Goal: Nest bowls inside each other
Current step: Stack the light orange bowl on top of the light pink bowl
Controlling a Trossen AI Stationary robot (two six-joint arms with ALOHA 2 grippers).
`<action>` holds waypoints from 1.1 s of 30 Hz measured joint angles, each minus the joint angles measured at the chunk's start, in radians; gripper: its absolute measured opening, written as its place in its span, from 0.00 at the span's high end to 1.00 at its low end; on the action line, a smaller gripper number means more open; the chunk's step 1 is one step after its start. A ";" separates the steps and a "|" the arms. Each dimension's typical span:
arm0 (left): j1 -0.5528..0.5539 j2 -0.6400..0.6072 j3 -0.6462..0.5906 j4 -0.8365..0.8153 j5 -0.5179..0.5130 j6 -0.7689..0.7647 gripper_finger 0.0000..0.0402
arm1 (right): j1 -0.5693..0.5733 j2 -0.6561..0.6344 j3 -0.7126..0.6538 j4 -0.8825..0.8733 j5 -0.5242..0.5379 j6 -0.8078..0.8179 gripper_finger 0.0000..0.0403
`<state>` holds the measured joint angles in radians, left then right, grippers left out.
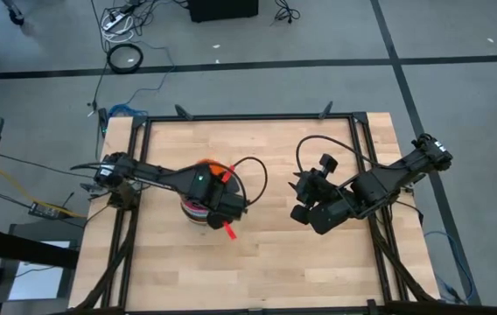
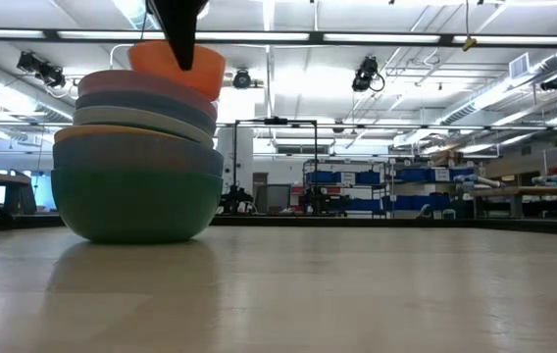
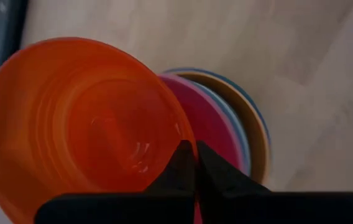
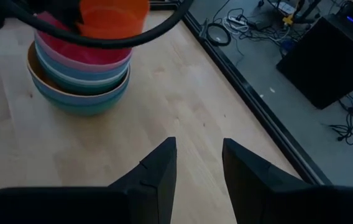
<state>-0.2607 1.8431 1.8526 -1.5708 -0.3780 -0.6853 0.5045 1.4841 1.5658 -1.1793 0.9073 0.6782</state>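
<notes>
Low view shows the bench [image 2: 357, 284] carrying a nested stack of bowls [image 2: 136, 181], teal lowest. Above it, tilted, the orange bowl [image 2: 178, 67] hangs with its rim pinched in the left hand [image 3: 194, 163]. Apart, the right hand [image 4: 198, 165] waits, seemingly released and empty.

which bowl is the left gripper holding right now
The orange bowl, pinched at its rim by the left gripper. It sits tilted atop the stack; the others are already nested.
</notes>
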 joint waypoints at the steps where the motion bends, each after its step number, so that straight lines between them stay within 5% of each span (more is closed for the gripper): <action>1: 0.000 0.000 0.000 0.000 0.013 -0.003 1.00 | 0.000 0.000 0.000 0.000 0.000 0.001 0.71; 24: 0.001 0.000 -0.001 0.000 0.147 -0.129 1.00 | 0.000 0.000 0.000 0.000 -0.023 0.009 0.71; 33: 0.012 0.000 -0.105 0.000 0.174 -0.155 0.98 | 0.000 0.000 0.000 0.007 -0.039 0.009 0.71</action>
<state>-0.2485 1.8431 1.7472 -1.5711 -0.2036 -0.8406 0.5046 1.4845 1.5658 -1.1726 0.8680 0.6872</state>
